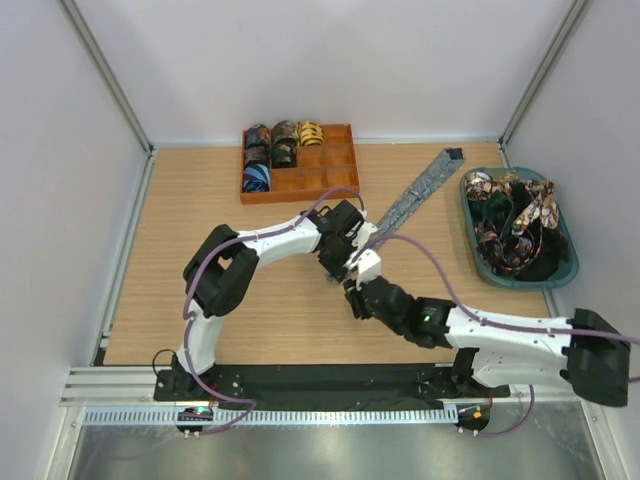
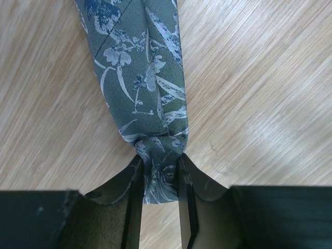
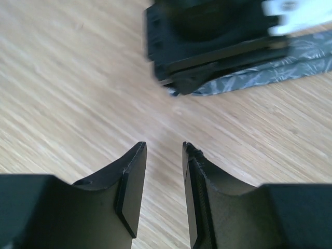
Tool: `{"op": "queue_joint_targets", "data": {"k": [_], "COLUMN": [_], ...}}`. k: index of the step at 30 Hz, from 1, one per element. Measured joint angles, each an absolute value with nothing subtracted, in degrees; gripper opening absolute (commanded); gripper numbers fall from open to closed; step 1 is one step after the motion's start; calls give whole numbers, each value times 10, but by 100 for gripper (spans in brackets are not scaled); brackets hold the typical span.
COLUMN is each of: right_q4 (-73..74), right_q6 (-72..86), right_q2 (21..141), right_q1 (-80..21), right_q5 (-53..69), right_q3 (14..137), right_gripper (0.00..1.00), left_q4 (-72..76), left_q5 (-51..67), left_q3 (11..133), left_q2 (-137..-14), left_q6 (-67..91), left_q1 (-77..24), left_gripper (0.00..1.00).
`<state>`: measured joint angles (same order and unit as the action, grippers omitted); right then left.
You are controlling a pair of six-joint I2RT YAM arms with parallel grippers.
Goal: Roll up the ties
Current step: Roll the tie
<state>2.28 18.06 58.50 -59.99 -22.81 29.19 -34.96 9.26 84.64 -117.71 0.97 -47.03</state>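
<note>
A grey-blue floral tie (image 1: pixel 425 185) lies diagonally on the wooden table, stretched toward the back right. My left gripper (image 1: pixel 362 243) is shut on its near end, and the left wrist view shows the fabric (image 2: pixel 150 78) bunched between the fingers of that gripper (image 2: pixel 160 160). My right gripper (image 1: pixel 352 285) sits just in front of the left one. It is open (image 3: pixel 164 146) with only bare wood between its jaws. The right wrist view shows the left gripper (image 3: pixel 207 46) and the tie (image 3: pixel 275 72) a short way ahead.
An orange divided tray (image 1: pixel 335 165) at the back holds several rolled ties (image 1: pixel 285 143). A teal basket (image 1: pixel 565 262) at the right holds a heap of loose patterned ties (image 1: pixel 515 225). Purple cables run along both arms.
</note>
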Motion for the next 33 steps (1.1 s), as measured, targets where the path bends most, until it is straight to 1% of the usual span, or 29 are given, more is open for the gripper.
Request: {"op": "queue_joint_targets", "data": {"k": [5,8,10,17,20,25,30,33], "right_q4": [25,38,58,176,223,275,303,314], "right_q6": [96,60,42,-6,-22,-44,-54,-58], "right_q2": [721,811,872,1054,1118,1182,1201,1210], "right_q1": [-743,-780,-787,-789,-789,-788,-782,-776], "right_q5": [-312,-341,-364,-447,-481,-524,-547,-556], "right_q3": [353,418,469,643,699,742,760,768], "right_gripper": [41,45,49,52,56,57,58,55], "left_q4": [-396,-416,-430,-466,-478,-489,-497,-500], "left_q5": [106,111,113,119,121,123,127,128], "left_q3": [874,877,879,885,890,894,895,896], "left_q2": [-1192,-1193,-1194,-1197,-1200,-1203,-1204,-1206], "left_q6": [11,11,11,11,11,11,11,11], "left_q1": [-465,-464,-464,-464,-464,-464,-463,-464], "left_gripper": [24,24,24,25,24,25,24,24]}}
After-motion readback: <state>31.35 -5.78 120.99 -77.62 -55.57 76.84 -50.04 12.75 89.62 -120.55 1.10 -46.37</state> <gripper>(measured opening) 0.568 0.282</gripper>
